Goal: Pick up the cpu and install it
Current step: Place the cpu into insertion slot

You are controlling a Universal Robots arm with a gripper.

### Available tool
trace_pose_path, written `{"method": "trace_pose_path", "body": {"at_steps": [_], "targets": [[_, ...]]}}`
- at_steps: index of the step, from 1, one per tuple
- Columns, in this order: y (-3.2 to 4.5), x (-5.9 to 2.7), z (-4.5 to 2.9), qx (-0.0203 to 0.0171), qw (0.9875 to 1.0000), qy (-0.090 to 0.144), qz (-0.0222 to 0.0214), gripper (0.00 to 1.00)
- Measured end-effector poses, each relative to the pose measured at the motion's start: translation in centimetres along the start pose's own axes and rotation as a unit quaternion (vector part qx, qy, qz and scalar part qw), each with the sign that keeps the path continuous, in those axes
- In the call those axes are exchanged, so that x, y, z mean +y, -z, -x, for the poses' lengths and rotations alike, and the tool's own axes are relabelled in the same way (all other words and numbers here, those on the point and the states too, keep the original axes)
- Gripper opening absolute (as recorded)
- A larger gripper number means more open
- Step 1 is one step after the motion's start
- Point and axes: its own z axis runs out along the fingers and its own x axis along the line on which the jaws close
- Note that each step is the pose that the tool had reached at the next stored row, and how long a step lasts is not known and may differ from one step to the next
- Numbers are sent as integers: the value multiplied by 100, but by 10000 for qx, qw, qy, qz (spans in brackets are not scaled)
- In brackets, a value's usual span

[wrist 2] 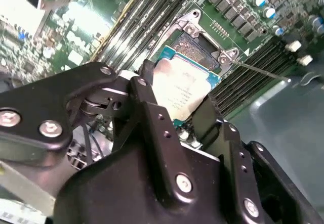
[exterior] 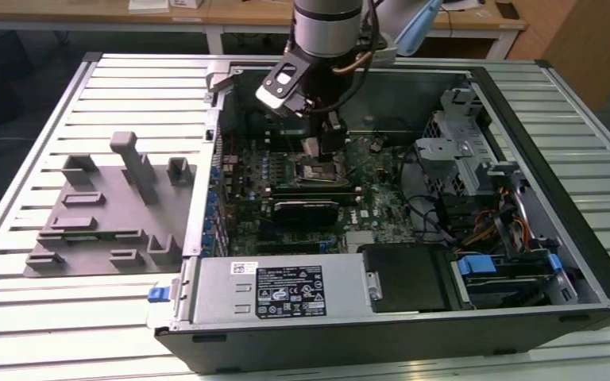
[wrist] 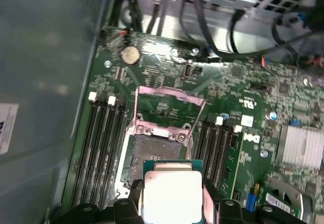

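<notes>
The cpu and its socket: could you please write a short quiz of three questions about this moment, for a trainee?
1. True or false: the gripper grips the cpu between its fingers.
2. Choose one. The hinged metal frame of the socket is: A) shut flat over the socket; B) swung open, with the socket uncovered; C) lying outside the computer.
3. Fill in the blank: in the exterior view, the grey fixture blocks lie beside the computer case, on the exterior view's ____.

Key: 1 true; 2 B; 3 left.
</notes>
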Motion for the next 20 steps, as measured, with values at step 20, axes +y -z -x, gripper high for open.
{"method": "trace_pose_path", "body": {"at_steps": [20], "targets": [[-113,-6,-4,-38,9981,-605,129,55]]}}
